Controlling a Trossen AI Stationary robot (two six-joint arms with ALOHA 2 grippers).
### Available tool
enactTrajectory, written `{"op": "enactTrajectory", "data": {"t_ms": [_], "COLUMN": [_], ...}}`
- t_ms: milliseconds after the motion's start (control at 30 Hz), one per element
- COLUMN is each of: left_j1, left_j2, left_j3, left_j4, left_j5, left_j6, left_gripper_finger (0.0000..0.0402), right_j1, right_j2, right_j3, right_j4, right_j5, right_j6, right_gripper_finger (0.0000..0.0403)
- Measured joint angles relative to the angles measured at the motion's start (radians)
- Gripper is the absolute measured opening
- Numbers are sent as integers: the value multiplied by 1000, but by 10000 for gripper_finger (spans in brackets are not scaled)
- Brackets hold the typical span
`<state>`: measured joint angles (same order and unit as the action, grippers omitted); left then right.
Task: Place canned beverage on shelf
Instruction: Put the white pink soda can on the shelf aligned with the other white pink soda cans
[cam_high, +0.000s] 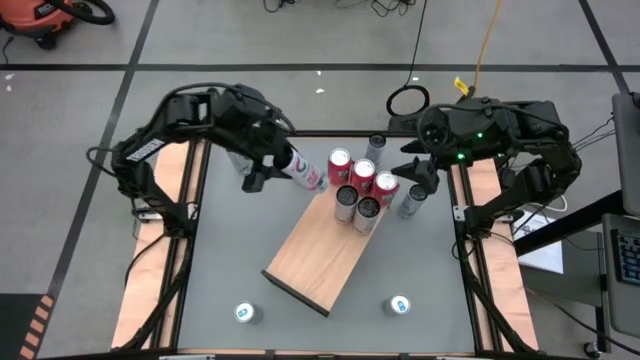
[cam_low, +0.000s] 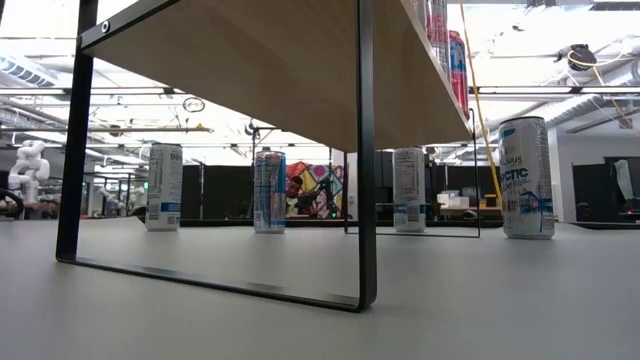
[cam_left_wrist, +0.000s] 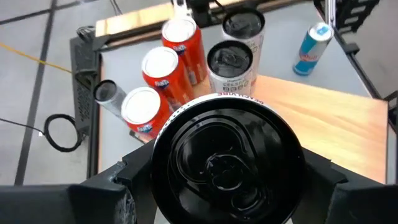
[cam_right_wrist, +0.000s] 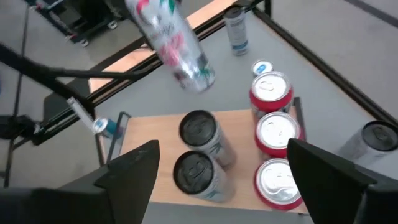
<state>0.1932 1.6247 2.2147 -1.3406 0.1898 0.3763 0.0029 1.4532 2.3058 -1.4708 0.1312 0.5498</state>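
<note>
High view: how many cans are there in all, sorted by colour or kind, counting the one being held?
Red cans: 3
Black-topped pale cans on the shelf: 2
Tabletop cans: 4
Held can in the left gripper: 1
Total: 10

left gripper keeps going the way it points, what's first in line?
Likely the shelf edge or the black-topped can. The left gripper holds a can aimed that way; depth is unclear.

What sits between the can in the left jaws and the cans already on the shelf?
Nothing. In the high view the held can hangs tilted beside the shelf; only bare grey table separates it from the nearest red can.
</note>
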Motion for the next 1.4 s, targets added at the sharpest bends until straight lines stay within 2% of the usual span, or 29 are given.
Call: {"op": "enactTrajectory", "data": {"t_ms": [533,900,1400], "left_j1": [-20,-54,-66], "left_j2": [147,221,265], "left_j3": [0,0,-1], "left_j4": [-72,-85,-90], "left_j5": [-10,-152,-111], "left_j6": [31,52,52], "left_gripper_finger": [256,256,256], "right_j1": [0,0,0], "right_j2": [1,1,1], "right_j3": [0,0,0], "right_j4": [0,-1,-1], "right_j5": [60,84,108], "right_j6": [60,58,48], "right_gripper_finger": [325,325,325]}}
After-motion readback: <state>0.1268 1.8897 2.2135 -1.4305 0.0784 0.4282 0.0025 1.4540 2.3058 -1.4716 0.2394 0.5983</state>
